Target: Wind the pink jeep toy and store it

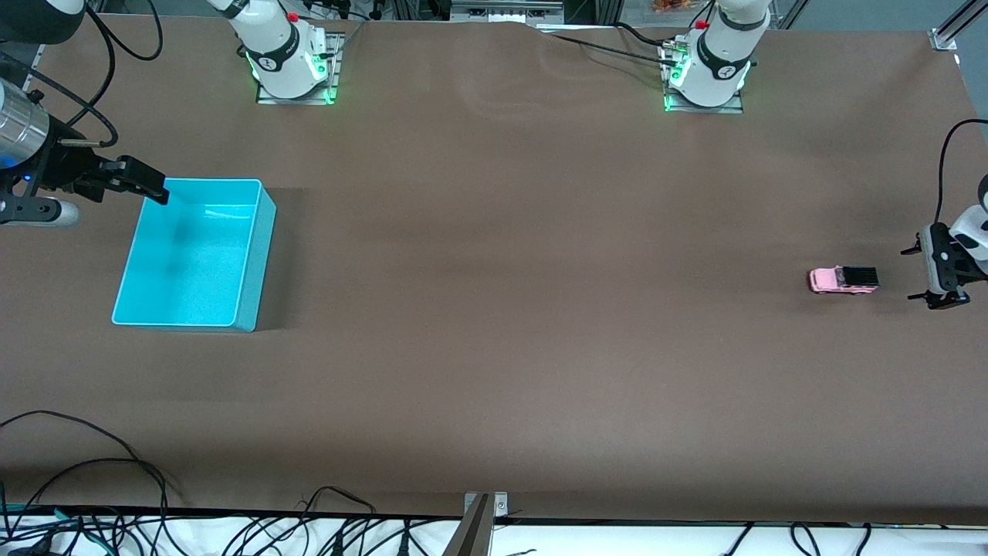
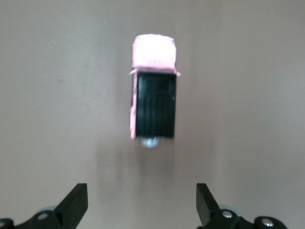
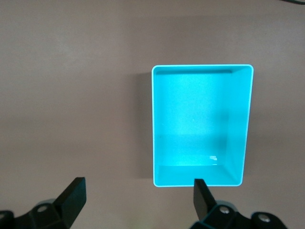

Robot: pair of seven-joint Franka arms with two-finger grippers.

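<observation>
The pink jeep toy [image 1: 843, 279] [image 2: 153, 99], light pink with a black roof, stands on the brown table toward the left arm's end. Beside it my left gripper [image 1: 918, 272] [image 2: 141, 205] is open with nothing between its fingers, apart from the toy. The turquoise bin [image 1: 194, 254] [image 3: 201, 125] sits empty toward the right arm's end of the table. My right gripper [image 1: 147, 185] [image 3: 139, 202] hangs open and empty by the bin's corner that lies farthest from the front camera.
Both arm bases [image 1: 292, 66] [image 1: 706, 73] stand along the table edge farthest from the front camera. Loose black cables [image 1: 93, 479] lie along the nearest edge. A metal bracket [image 1: 482, 513] sits at the middle of that edge.
</observation>
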